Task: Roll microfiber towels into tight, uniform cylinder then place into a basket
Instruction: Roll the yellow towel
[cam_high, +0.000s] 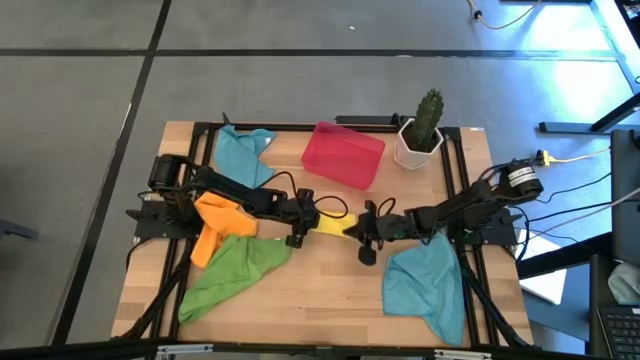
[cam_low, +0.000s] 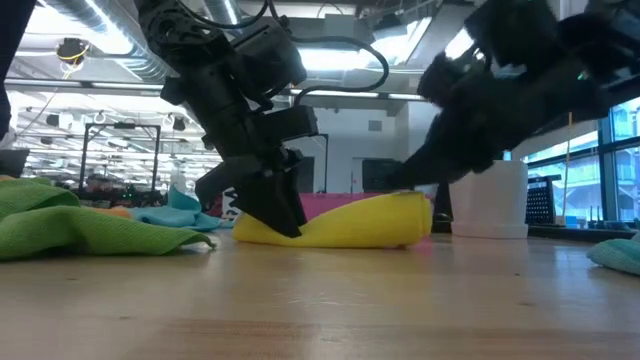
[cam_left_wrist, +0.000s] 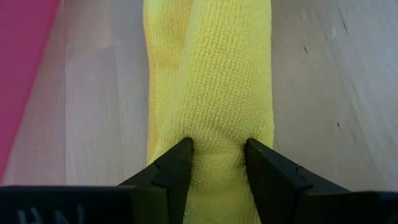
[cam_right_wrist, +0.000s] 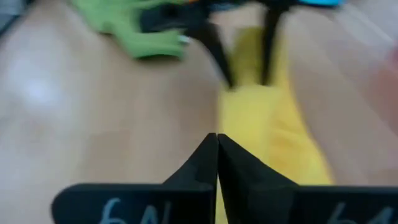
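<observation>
Left gripper (cam_left_wrist: 216, 158): clamped on one end of the yellow towel (cam_high: 333, 224), a soft, nubbly roll lying mid-table. Right gripper (cam_right_wrist: 217, 144): fingers pressed together, empty, at the roll's other end. Bare wood table (cam_high: 310, 290) lies open toward the front edge. Basket (cam_high: 343, 154): red, smooth plastic, just behind the roll. Loose cloths: orange (cam_high: 218, 222) and green (cam_high: 234, 270) at left, teal (cam_high: 428, 282) at right, another teal (cam_high: 243, 152) at the back left.

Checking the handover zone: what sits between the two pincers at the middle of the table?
The rolled yellow towel spans from the left pincer, clamped on one end, to the shut right pincer; the high view shows it.
</observation>
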